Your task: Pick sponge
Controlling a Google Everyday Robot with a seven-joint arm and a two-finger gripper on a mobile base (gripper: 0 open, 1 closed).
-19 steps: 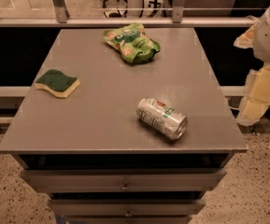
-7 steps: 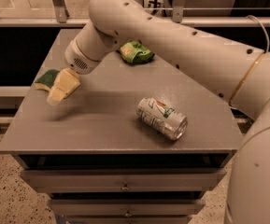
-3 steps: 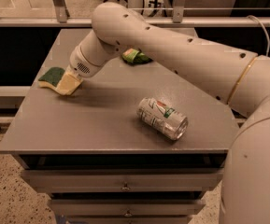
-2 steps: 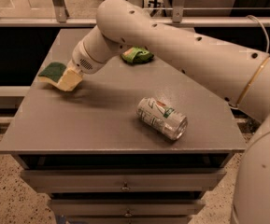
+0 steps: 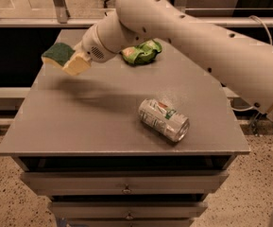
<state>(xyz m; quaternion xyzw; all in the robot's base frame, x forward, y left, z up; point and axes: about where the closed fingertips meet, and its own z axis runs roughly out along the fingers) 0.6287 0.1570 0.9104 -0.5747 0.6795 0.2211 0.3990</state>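
Observation:
The sponge (image 5: 57, 53), dark green on top with pale yellow foam below, hangs in the air above the left rear part of the grey table (image 5: 103, 122), and its shadow falls on the tabletop below. My gripper (image 5: 74, 63), pale yellow and blocky, is shut on the sponge's right end and holds it off the table. The white arm reaches in from the right, across the back of the table.
A silver drink can (image 5: 163, 119) lies on its side at the front right of the table. A bright green snack bag (image 5: 140, 52) lies at the back, partly behind the arm. The table has drawers below, and a railing runs behind it.
The sponge lay on the table's left side. My gripper came down on it, closed, and has lifted it up and slightly back off the tabletop.

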